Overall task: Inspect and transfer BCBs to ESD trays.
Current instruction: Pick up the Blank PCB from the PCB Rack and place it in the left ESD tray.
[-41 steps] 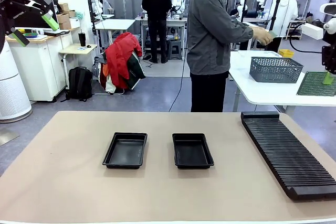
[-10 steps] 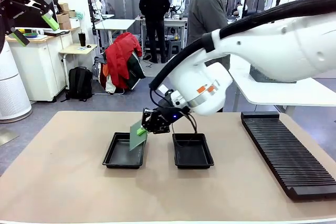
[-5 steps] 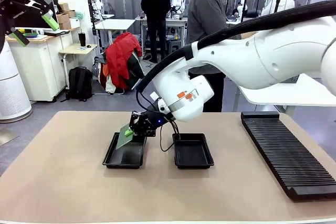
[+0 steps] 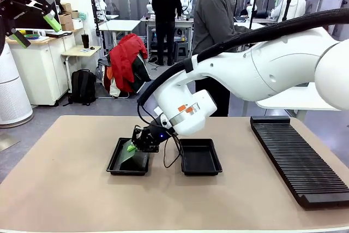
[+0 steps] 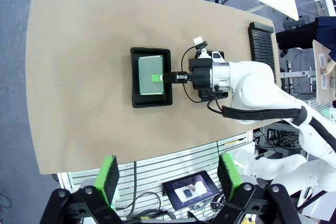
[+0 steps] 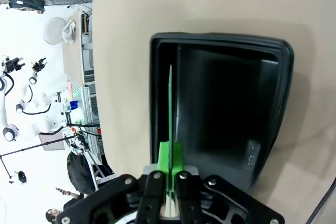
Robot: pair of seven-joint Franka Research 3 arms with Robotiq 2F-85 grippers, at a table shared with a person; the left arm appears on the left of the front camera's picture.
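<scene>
Two black ESD trays lie side by side mid-table, the left tray (image 4: 116, 159) and the right tray (image 4: 199, 157). My right gripper (image 4: 133, 146) reaches across from the right and is shut on the edge of a green BCB (image 4: 126, 154), which hangs tilted low inside the left tray. From above, the BCB (image 5: 150, 69) shows its pale speckled face over the tray (image 5: 135, 80), with the right gripper (image 5: 161, 77) at its edge. In the right wrist view the BCB (image 6: 170, 103) is edge-on over the tray (image 6: 283, 77), clamped in the right gripper (image 6: 169, 157). My left gripper (image 4: 34, 21) is raised high at the left and open (image 5: 169, 179).
A long black ribbed rack (image 4: 300, 156) lies along the table's right side (image 5: 261, 40). A person in a grey jacket (image 4: 215, 36) stands at the far side, turned toward a white table. The tan tabletop (image 4: 65, 184) spreads around the trays.
My right arm has swung left and down with the BCB, from the far right into the left tray. The left arm has stayed still.
</scene>
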